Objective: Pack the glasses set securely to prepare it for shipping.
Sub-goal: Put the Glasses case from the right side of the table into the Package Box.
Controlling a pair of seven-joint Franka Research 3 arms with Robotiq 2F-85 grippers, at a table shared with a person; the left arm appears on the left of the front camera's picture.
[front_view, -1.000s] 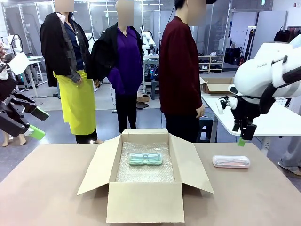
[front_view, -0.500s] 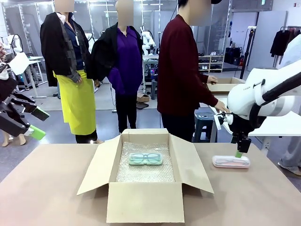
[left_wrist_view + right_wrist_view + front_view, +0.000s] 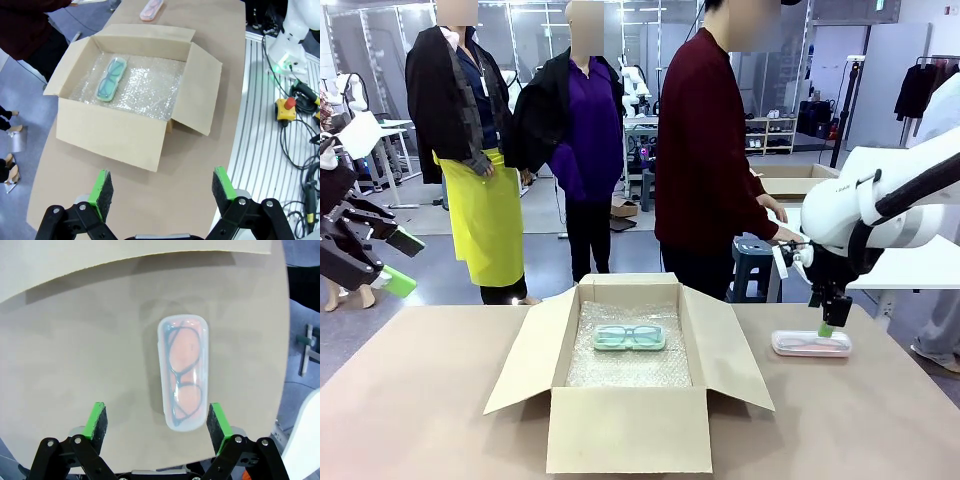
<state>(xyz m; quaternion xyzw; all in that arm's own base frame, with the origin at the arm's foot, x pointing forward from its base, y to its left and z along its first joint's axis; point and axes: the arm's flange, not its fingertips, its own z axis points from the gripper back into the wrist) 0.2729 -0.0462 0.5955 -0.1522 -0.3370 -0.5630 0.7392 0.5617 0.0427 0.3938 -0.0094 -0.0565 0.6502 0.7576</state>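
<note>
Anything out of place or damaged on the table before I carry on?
Nothing stands out. The mint green case lies flat on the bubble wrap inside the open cardboard box. The pink case lies flat on the table outside it, below the open right gripper. No damage is visible.

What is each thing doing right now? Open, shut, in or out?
Box, open, flaps out, bubble wrap inside.
Green case, shut, lying in the box.
Pink case, shut, on the table outside.
Left claw, open, empty.
Right claw, open, over the pink case.
</note>
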